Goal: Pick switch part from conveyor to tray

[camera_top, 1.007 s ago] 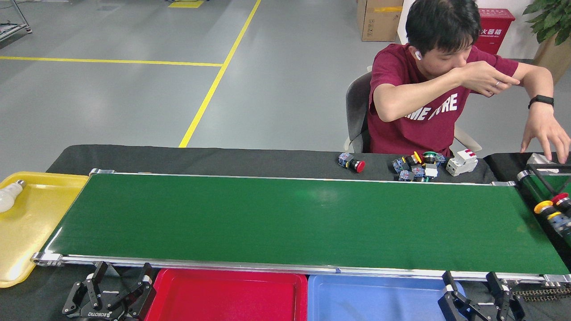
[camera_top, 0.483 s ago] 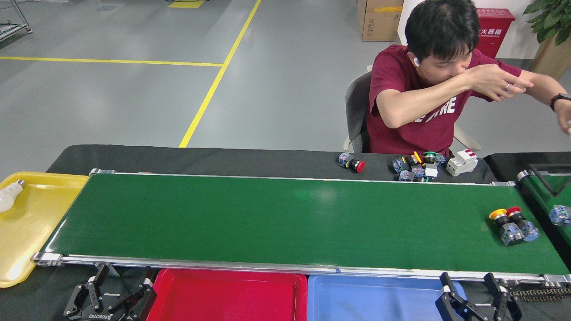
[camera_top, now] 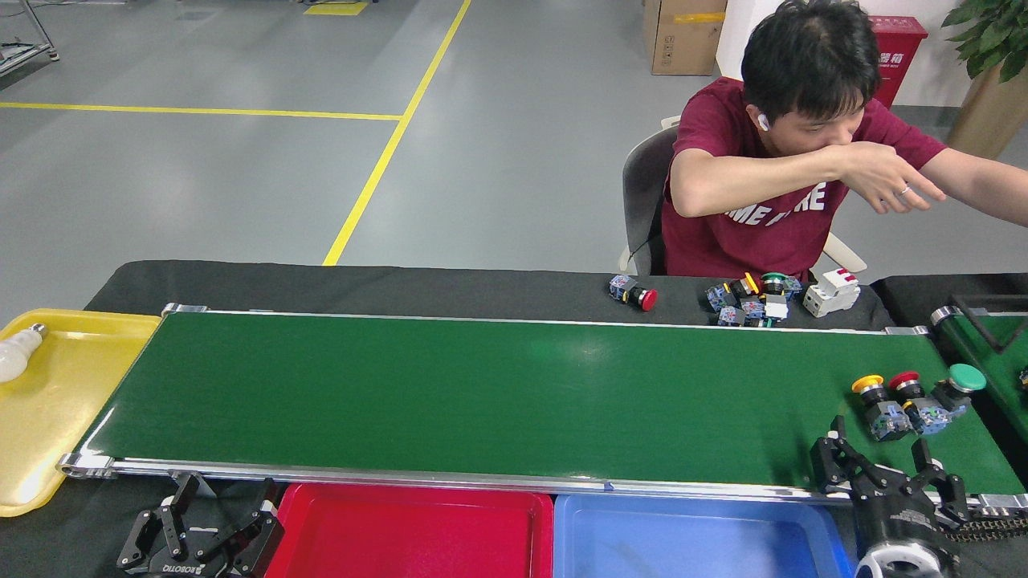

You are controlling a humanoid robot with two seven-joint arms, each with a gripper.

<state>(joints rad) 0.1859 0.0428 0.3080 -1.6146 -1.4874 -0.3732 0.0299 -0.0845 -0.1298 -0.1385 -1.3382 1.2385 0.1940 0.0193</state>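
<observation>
Near the conveyor's (camera_top: 482, 393) right end, three switch parts (camera_top: 907, 399) are laid caps-away lengthwise, both grippers (camera_top: 887, 466) (camera_top: 210, 510) spread.

Grey workshop floor (camera_top: 201, 177) with yellow lines (camera_top: 385, 152)
Far right: cardboard box (camera_top: 681, 36), red cabinet (camera_top: 893, 52), potted plant (camera_top: 992, 40), grey chair (camera_top: 645, 201).

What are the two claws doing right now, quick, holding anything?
Left gripper: open, empty, low beside the red tray.
Right gripper: open, empty, over the green belt near the push-button switches.
</observation>
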